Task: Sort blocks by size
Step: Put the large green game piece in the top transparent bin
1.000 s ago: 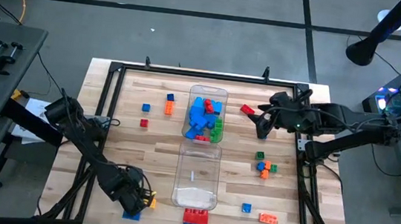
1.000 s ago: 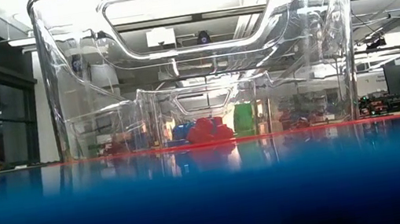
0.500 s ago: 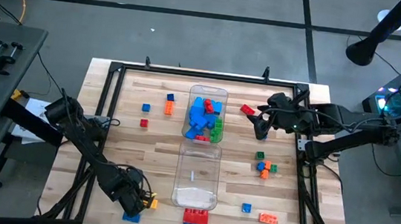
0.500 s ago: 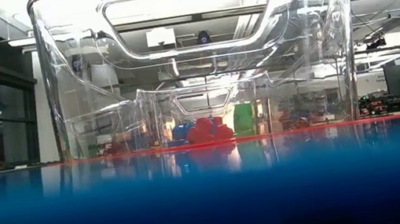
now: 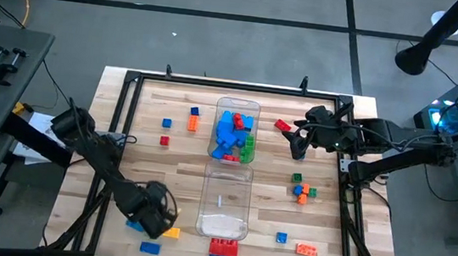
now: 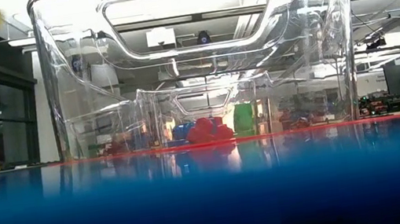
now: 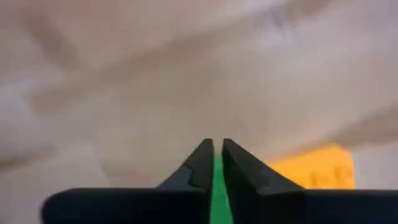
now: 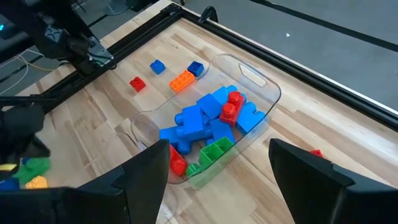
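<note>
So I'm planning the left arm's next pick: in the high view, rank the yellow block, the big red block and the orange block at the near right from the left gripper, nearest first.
From the left gripper:
1. Yellow block, just beside it.
2. Big red block, at the near edge, below the empty bin.
3. Orange block, far across on the right.

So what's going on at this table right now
Two robot arms are sorting toy blocks. The far clear bin already holds a pile of blue, red and green blocks; the near bin looks almost bare. The left gripper is shut, low at the table's near left, beside a yellow block, with no block visibly in it. The right gripper hangs open right of the far bin. Other blocks lie loose on the table.
</note>
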Robot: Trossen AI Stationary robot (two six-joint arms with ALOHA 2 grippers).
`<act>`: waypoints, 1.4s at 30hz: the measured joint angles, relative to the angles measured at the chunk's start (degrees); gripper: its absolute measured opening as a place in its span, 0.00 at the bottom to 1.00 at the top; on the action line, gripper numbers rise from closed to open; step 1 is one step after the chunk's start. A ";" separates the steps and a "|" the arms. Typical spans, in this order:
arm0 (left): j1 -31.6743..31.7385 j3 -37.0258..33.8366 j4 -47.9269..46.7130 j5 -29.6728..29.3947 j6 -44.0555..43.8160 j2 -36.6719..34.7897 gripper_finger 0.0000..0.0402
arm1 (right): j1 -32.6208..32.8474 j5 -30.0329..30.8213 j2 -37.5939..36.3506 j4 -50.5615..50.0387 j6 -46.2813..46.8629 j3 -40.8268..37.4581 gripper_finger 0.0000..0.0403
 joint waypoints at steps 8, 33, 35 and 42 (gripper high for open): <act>6.29 0.15 -7.34 -3.57 11.12 -6.48 0.04 | 0.00 -0.02 0.00 0.02 0.85 0.00 0.67; -6.47 0.17 3.77 4.56 -12.88 2.19 0.63 | 0.00 -0.22 -0.02 0.00 0.80 0.00 0.67; -6.17 0.17 3.71 4.64 -14.03 2.81 0.65 | 0.00 -0.22 -0.02 0.00 0.82 0.00 0.67; -5.74 0.17 4.39 3.99 -17.49 4.57 0.66 | 0.00 -0.20 -0.02 0.00 0.84 0.00 0.67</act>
